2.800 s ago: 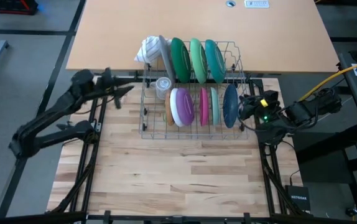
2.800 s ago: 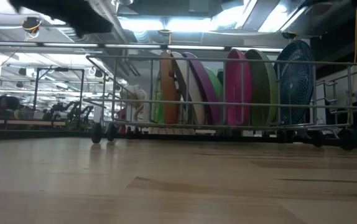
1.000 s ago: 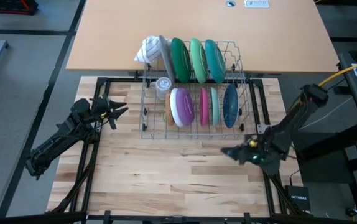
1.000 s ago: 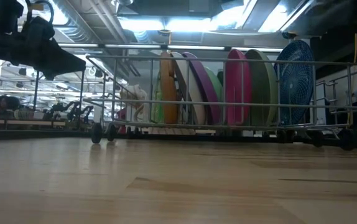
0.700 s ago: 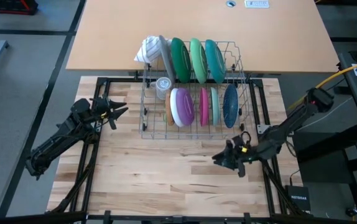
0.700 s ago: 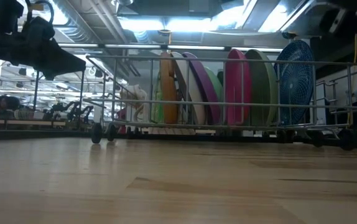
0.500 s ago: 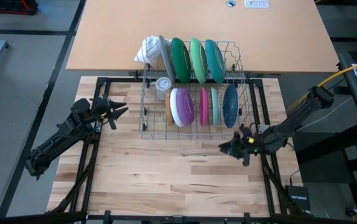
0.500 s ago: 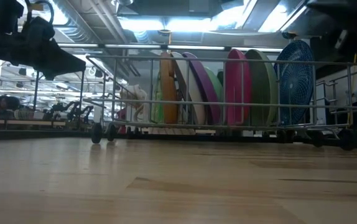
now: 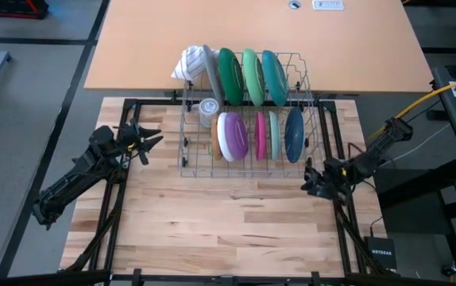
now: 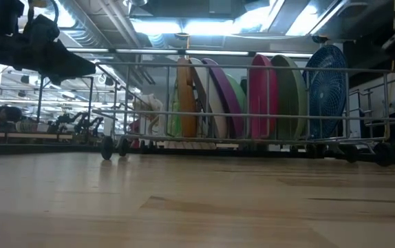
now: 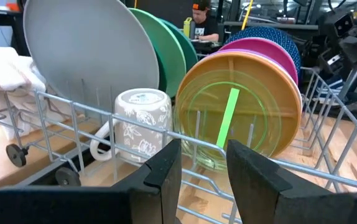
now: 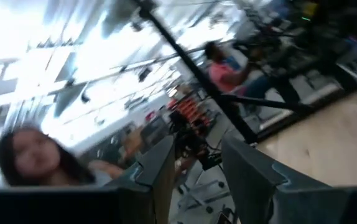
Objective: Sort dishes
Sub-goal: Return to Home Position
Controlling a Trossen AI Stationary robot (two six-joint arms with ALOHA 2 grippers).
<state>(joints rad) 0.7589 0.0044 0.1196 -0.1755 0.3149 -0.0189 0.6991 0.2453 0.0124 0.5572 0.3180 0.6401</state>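
The dishes stand on edge in a wire rack [image 9: 187,163]. The far row holds a grey plate [image 9: 212,75], a dark green one [image 9: 229,75], a green one [image 9: 252,75] and a teal one [image 9: 274,75]. The near row holds tan [image 9: 214,137], white and purple [image 9: 232,135], pink [image 9: 260,135] and blue [image 9: 294,135] dishes. My left gripper [image 9: 144,137] is open and empty, left of the rack, pointing at it [image 11: 203,168]. My right gripper [image 9: 307,181] is open and empty [image 12: 197,168], off the rack's near right corner.
A patterned mug [image 11: 142,124] and a striped white cloth [image 9: 190,62] also sit in the rack. Bare wooden table top [image 9: 228,222] lies in front of the rack. Black frame rails [image 9: 335,135] run along both sides. People show in the room beyond the table.
My right gripper has swung a little toward the table's left and near edge, then back toward the right and far edge. It now sits close to the rack's near right corner. The dishes have kept still.
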